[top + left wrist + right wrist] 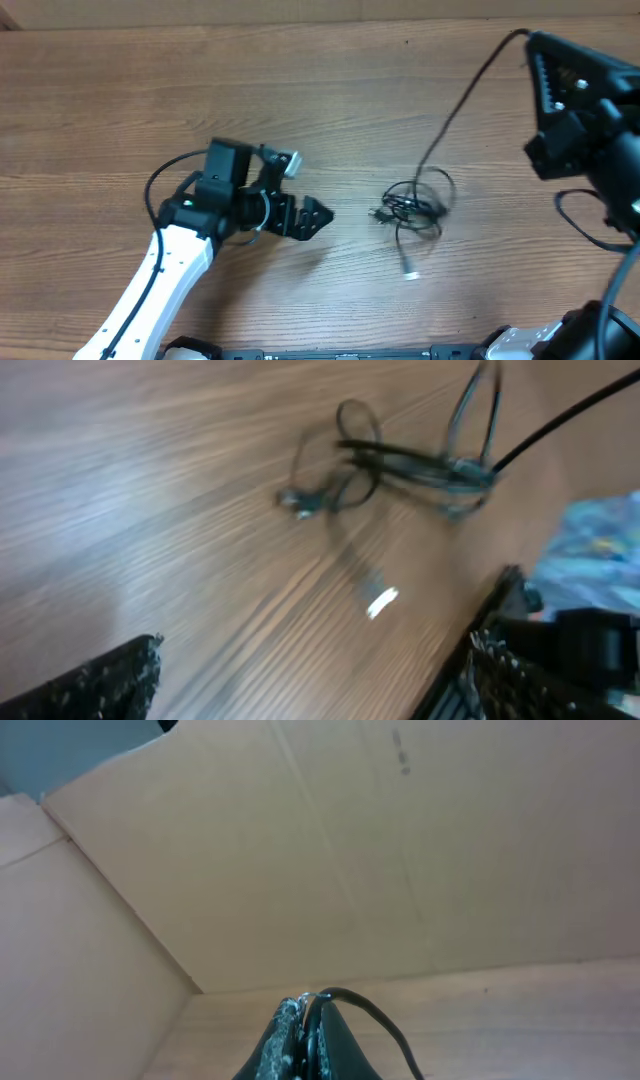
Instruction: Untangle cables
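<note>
A wood-grain tabletop [120,100] fills the view. The cables [415,205] hang in a small black tangle right of centre. The jaws of the left arm [170,255] are spread wide, left of the tangle and apart from it. The jaws of the right arm [585,120], near the far right corner, pinch one strand [465,100] rising from the tangle.

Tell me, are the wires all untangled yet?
Not yet. Done: the right fingers are shut on the end of one cable, stretched out from the clump. In hand: pulling that one free. Left to do: the other cables hang looped together above the table, and the open left fingers hover beside them, touching nothing.
</note>
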You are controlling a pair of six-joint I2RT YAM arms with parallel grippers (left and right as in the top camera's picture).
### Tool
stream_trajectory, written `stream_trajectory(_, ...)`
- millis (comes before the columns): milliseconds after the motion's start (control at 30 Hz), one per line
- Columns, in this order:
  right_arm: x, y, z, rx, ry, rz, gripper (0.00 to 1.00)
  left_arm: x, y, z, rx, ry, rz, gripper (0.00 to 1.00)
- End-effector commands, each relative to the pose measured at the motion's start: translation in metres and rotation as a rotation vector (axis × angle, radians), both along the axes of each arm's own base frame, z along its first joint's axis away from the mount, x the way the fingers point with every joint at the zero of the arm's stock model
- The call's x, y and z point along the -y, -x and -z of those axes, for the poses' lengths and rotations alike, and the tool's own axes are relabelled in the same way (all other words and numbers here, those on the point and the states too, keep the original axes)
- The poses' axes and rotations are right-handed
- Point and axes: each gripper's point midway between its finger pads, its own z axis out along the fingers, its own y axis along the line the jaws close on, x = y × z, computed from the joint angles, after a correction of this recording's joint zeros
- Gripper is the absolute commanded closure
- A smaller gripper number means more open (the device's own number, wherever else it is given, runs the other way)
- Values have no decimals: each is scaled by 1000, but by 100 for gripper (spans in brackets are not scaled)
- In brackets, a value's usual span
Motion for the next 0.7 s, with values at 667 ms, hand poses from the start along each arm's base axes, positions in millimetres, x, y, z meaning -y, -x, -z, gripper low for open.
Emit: stream_trajectory(667,29,11,13,-22,108,86,96,120,-12,57,-309,153,-89,14)
